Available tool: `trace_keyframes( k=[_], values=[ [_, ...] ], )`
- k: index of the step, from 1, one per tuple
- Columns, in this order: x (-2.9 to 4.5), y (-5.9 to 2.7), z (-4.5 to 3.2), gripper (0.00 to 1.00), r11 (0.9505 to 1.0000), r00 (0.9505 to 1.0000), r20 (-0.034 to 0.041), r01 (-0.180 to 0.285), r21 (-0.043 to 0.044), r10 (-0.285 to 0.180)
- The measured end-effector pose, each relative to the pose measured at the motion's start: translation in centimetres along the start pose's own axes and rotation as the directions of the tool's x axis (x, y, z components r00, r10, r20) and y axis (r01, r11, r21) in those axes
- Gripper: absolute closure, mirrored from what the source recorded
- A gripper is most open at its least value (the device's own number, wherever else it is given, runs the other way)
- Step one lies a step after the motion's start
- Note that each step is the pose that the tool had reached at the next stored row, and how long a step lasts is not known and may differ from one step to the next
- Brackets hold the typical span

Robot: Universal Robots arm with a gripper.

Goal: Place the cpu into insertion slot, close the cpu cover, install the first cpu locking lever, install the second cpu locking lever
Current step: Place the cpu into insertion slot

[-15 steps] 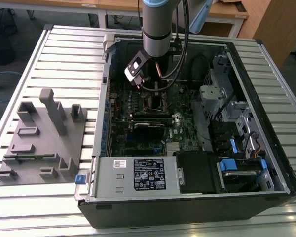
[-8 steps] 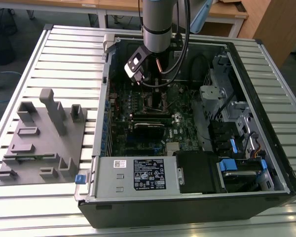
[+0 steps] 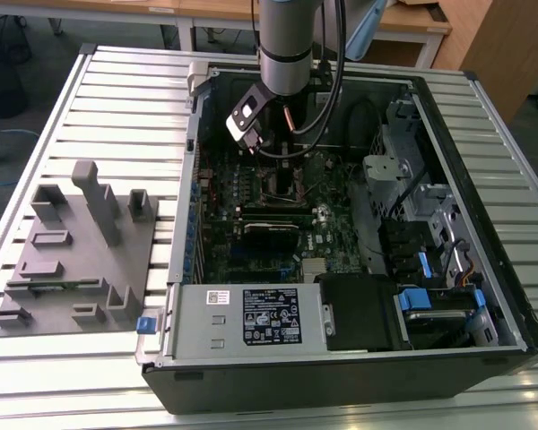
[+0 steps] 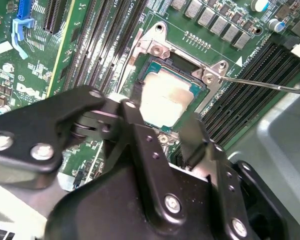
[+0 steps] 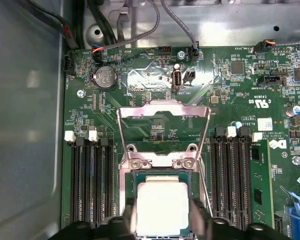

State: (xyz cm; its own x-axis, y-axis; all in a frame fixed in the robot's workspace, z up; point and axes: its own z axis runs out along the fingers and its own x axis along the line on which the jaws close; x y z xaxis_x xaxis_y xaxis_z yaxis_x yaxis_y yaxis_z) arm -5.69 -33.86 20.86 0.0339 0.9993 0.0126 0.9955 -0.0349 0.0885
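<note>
The cpu (image 5: 162, 205) (image 4: 165, 97), a flat square chip with a dull silver top, lies level within the insertion slot (image 5: 160, 174) (image 4: 176, 61) on the green board. My gripper (image 5: 164, 221) (image 4: 162, 117) hangs right over it, its black fingers (image 4: 134, 107) pressed against two opposite edges of the chip. The cpu cover (image 5: 162, 106), a silver window frame, stands raised behind the slot. A thin locking lever (image 4: 270, 86) sticks out unlatched beside the slot. In the exterior view the gripper (image 3: 273, 148) is low inside the open computer case, above the slot (image 3: 282, 184).
Long black memory slots (image 5: 92, 185) (image 5: 235, 180) flank the socket on both sides. The grey case wall (image 5: 25, 125) and cables (image 5: 140, 30) are close by. Outside the case, a grey fixture tray (image 3: 81, 251) lies at the exterior view's left; the power supply (image 3: 251, 318) sits at the front.
</note>
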Motion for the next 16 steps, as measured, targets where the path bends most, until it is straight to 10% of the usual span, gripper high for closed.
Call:
trace_keyframes(
  k=[11,16],
  values=[
    [0.0,0.0,-0.01,0.88,1.0,1.0,0.0,0.0,0.0,0.0],
    [0.0,0.0,-0.01,0.9,1.0,1.0,0.0,0.0,0.0,0.0]
  ],
)
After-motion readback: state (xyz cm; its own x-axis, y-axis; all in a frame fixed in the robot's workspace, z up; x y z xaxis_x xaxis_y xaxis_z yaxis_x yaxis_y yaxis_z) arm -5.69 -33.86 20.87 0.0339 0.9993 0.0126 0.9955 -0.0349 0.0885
